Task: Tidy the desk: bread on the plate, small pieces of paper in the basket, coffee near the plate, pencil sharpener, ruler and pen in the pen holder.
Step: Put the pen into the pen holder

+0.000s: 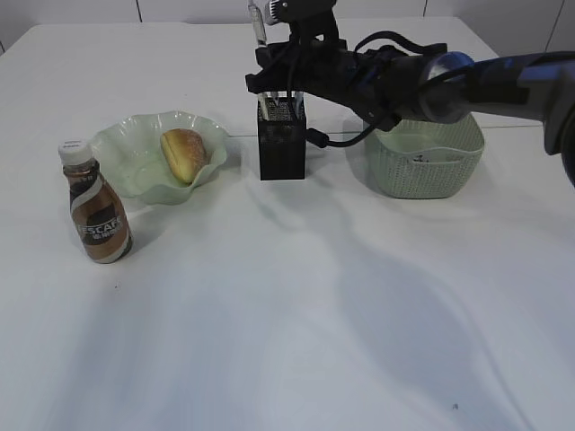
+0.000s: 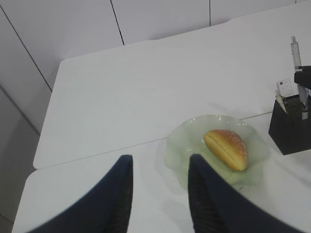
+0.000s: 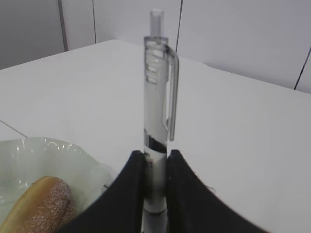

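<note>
My right gripper (image 1: 272, 81) reaches across from the right and hovers just above the black mesh pen holder (image 1: 281, 142). It is shut on a clear pen (image 3: 156, 97) held upright, whose top (image 1: 256, 22) sticks up over the holder. Pale items (image 2: 284, 90) poke out of the pen holder; I cannot make out the ruler or pencil sharpener. The bread (image 1: 184, 153) lies in the green wavy plate (image 1: 126, 144). The coffee (image 1: 94, 208) stands upright at the plate's front left. My left gripper (image 2: 160, 159) hangs open and empty over the desk beside the plate (image 2: 184, 145).
The green basket (image 1: 427, 166) stands right of the pen holder, under the right arm; something small and pale lies inside. A table seam runs behind the plate. The white desk (image 1: 296, 323) stretches bare toward the front edge.
</note>
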{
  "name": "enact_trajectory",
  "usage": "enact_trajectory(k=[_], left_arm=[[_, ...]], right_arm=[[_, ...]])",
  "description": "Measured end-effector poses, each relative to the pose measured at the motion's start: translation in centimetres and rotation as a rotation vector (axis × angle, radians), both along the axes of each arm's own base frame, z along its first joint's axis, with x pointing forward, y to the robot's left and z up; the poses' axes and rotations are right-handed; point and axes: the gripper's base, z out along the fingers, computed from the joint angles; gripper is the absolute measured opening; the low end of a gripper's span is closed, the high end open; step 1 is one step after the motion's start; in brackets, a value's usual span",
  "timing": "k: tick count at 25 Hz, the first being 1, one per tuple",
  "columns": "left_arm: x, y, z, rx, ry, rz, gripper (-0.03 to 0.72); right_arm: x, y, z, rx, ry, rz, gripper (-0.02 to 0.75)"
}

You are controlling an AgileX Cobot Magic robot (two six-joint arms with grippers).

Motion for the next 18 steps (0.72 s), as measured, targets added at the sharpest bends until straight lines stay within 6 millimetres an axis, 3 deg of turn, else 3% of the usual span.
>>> enact_trajectory(k=[9, 18], left_arm=[[0.0, 0.0, 0.0, 0.0, 0.0, 0.0, 0.267], [1.3, -0.3, -0.8, 0.002, 0.025, -0.007, 0.267]], right_arm=[[0.4, -1.0, -0.8, -0.002, 0.012, -0.017, 0.115], [0.6, -1.3, -1.1, -0.009, 0.016, -0.022, 0.115]])
